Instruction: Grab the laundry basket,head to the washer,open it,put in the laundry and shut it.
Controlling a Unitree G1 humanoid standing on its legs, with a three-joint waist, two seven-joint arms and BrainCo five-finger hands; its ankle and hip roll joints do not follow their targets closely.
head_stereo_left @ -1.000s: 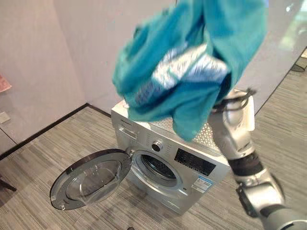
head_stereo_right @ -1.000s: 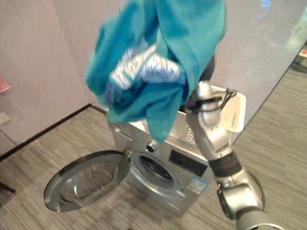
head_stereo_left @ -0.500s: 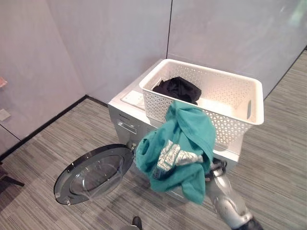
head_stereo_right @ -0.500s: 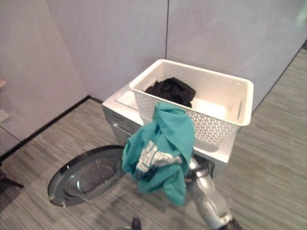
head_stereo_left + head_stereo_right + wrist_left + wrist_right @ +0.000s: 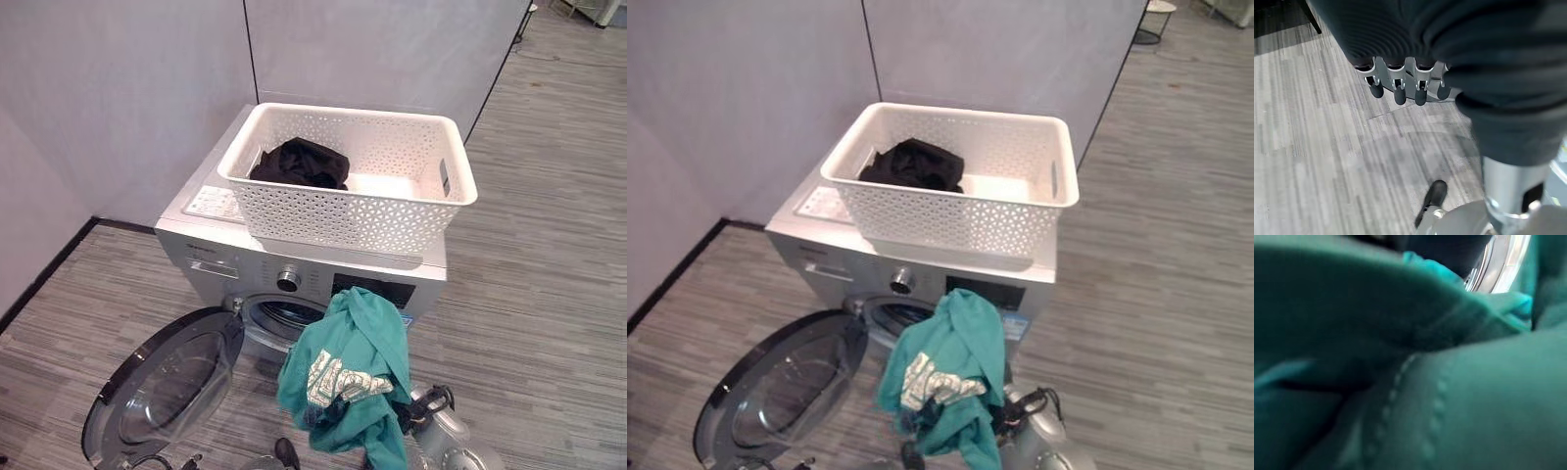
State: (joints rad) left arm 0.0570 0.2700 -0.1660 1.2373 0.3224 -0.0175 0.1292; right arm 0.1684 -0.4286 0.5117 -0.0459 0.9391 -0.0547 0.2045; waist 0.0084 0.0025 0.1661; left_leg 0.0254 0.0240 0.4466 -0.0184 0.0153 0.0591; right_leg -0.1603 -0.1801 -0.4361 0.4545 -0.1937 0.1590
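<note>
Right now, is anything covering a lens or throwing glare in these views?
Right wrist view: the teal garment lies against the lens, one bright glint beside it. Left eye view: even light, pale reflections on the washer door glass. Left wrist view: the dark-covered left hand hides much of the floor.

Grey striped floor [image 5: 549,255], pale walls [image 5: 118,88], perhaps panelled

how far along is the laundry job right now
Done: the white laundry basket sits on top of the washer, and the washer door hangs open. In hand: a teal shirt is carried on the right arm just in front of the drum opening. Left: get it inside, move the black garment lying in the basket, then shut the door.
</note>
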